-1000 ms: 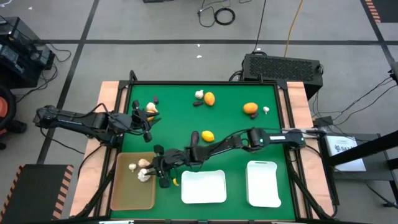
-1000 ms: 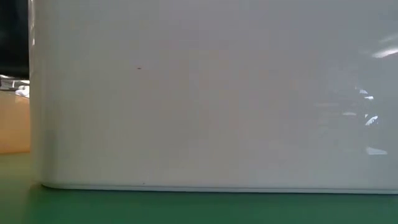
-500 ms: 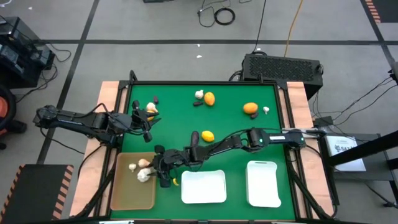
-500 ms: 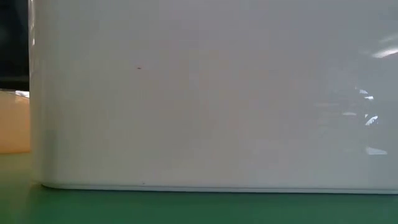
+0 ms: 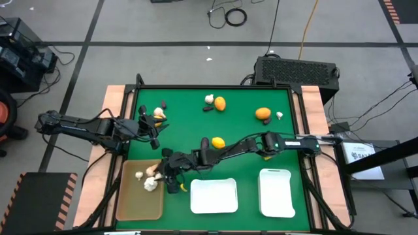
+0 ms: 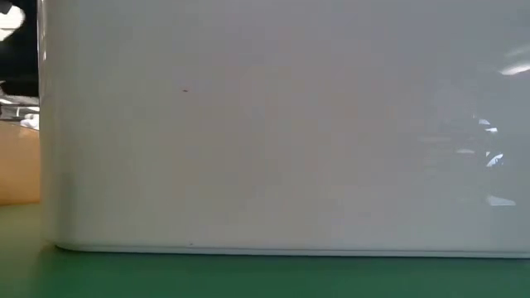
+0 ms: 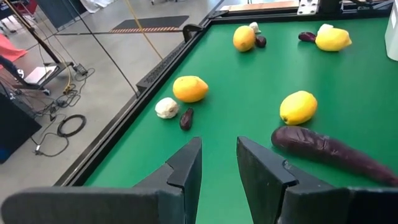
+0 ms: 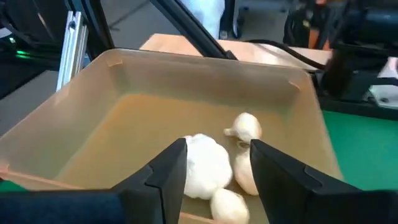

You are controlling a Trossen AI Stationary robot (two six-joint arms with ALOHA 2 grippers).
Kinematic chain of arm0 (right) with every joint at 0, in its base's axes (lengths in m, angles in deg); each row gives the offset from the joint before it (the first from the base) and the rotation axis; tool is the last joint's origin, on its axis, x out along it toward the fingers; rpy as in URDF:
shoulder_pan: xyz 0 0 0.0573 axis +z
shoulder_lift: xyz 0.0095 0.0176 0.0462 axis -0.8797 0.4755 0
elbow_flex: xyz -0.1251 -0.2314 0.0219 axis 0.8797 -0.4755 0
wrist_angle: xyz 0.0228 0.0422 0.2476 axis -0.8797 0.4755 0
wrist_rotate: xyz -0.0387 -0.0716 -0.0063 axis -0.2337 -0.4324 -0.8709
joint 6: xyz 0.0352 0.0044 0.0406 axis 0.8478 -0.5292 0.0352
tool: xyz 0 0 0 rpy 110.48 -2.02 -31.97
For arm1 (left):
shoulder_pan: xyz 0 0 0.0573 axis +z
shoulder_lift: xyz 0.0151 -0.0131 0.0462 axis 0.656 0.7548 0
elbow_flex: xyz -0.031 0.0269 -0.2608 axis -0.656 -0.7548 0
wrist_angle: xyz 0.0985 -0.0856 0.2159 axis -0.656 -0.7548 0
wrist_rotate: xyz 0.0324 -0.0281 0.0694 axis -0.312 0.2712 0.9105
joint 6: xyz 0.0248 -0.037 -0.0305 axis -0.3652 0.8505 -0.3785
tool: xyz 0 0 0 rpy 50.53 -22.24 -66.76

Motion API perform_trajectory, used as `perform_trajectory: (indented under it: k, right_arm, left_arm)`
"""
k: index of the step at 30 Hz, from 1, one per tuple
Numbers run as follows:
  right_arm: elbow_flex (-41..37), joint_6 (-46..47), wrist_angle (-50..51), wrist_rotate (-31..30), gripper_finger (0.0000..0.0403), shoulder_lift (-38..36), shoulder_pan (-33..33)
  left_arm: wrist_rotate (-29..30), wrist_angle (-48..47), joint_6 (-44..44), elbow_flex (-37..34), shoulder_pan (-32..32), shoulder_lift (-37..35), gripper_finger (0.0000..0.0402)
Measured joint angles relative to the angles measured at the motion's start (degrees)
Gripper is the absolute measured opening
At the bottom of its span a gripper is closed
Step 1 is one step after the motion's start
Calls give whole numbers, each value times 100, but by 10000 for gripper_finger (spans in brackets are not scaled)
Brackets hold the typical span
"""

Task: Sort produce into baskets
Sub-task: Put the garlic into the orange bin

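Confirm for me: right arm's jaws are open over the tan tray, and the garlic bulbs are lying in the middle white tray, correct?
Not quite. The garlic bulbs lie in the tan tray, as the right wrist view shows; the middle white tray holds none in the high view. The right gripper is open over the tan tray, as you said.

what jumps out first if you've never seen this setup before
The right claw hangs open over the tan basket, just above a cluster of whitish bulbs lying in it. Both white baskets at the table's near edge are bare, with citrus fruits scattered across the green mat's far side.
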Motion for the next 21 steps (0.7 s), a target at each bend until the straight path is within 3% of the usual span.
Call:
perform_trajectory:
  k: [7, 21]
  right_arm:
    - [393, 1, 2246, -3, 167, -538, -176]
    - [394, 2, 5568, -64, 167, -1796, -555]
  left_arm:
    - [4, -77, -1, -2, 4, 2, 109]
    - [26, -77, 9, -2, -1, 2, 109]
